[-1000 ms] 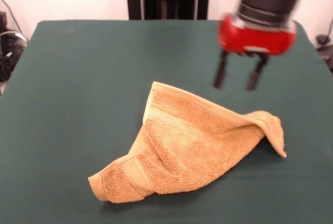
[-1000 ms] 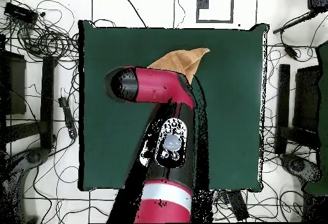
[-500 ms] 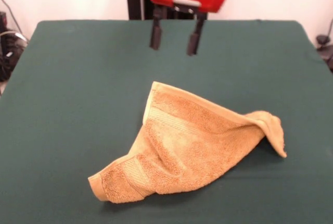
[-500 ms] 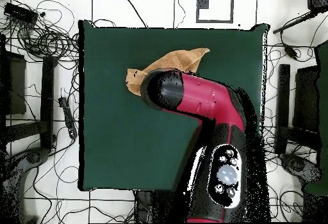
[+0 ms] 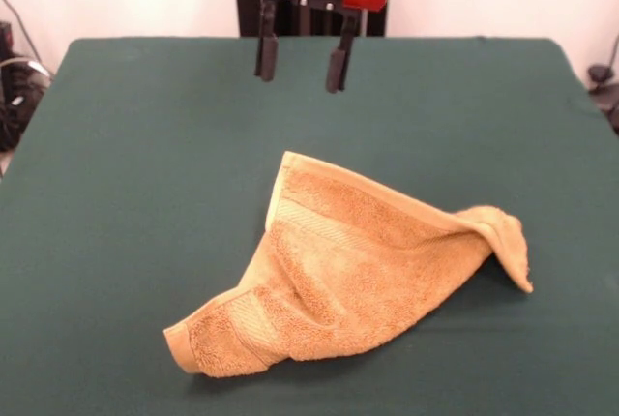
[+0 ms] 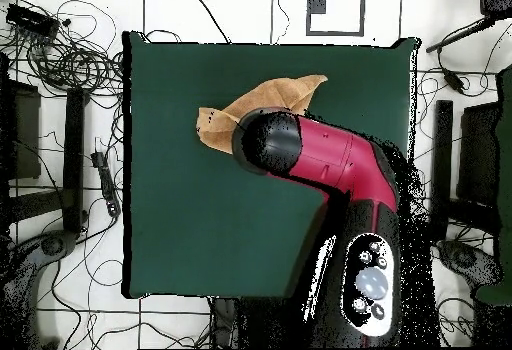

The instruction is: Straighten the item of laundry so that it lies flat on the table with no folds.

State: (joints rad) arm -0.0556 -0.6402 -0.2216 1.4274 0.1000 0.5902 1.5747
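The golden-orange towel, the item of laundry [image 5: 353, 266], lies folded over into a rough triangle on the green table [image 5: 135, 174]. One corner points toward the far side, one lies at the near left, and a curled flap rises at the right. My gripper [image 5: 300, 66] hangs open and empty above the far middle of the table, well clear of the towel. In the overhead view the arm's head [image 6: 268, 142] covers part of the towel [image 6: 270, 96], and the gripper itself is hidden beneath it.
The red and black arm [image 6: 345, 181] crosses the lower right of the table [image 6: 180, 206] in the overhead view. Cables [image 6: 70, 56] and stands ring the table on the floor. A dark pedestal [image 5: 309, 19] stands behind the far edge.
The gripper has swung from the right side, above the towel's flap, to the far middle of the table and risen clearly. The towel has not moved.
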